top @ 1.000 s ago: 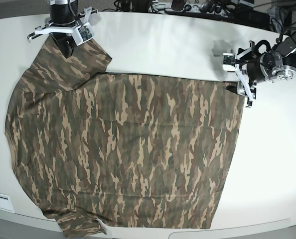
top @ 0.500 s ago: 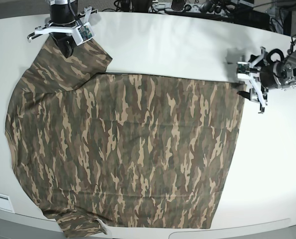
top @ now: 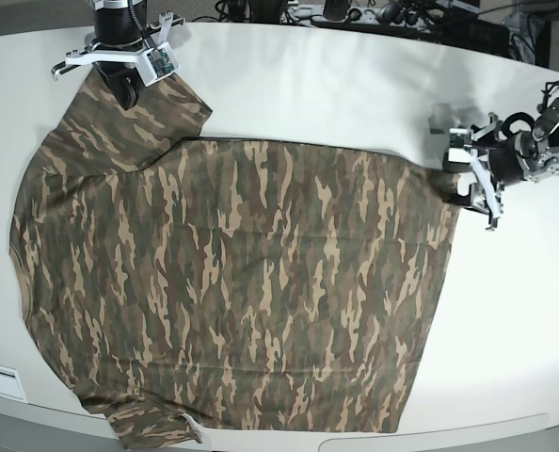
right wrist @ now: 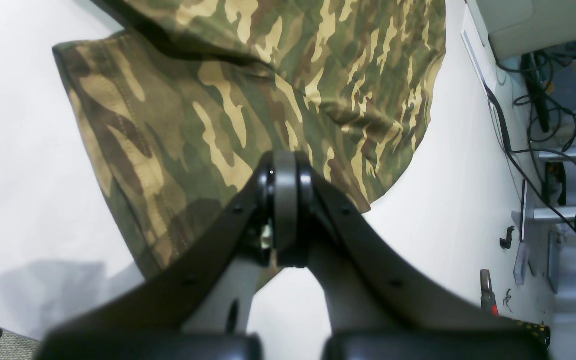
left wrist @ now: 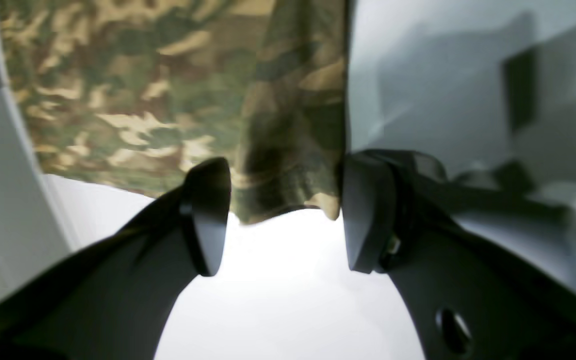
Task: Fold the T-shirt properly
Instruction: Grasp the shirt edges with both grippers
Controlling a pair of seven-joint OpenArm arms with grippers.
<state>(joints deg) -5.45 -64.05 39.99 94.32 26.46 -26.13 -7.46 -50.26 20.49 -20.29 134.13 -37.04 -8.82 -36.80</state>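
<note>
Item: T-shirt point(top: 232, 282), camouflage, spread flat over most of the table point(top: 355, 85) in the base view; one sleeve points to 11 o'clock, the hem corner sits at 3 o'clock.

Change noted: over the last second my left gripper point(top: 470, 184) has shifted slightly sideways at the hem corner and come down a little, so that it now sits at the cloth's edge. My right gripper point(top: 124, 89) has not shifted, but the shirt's hem corner has been pushed in a little. Judgement: this is the set-up for the first fold. Neither end is secured and the hem corner is about to be taken; nothing is folded yet.

Left gripper point(left wrist: 278, 215): jaws spread wide, one pad on each side of the hem corner. The corner lies between them, the cloth's edge just at the right-hand pad, with no pinch made. A pad already brushes the cloth.

Right gripper point(right wrist: 284, 210): jaws pressed together over the sleeve's edge at 11 o'clock. The wrist view shows the cloth well below the jaws, so I judge it is holding nothing.

Next need, as I judge it: close the left jaws on the corner before any lift.
</note>
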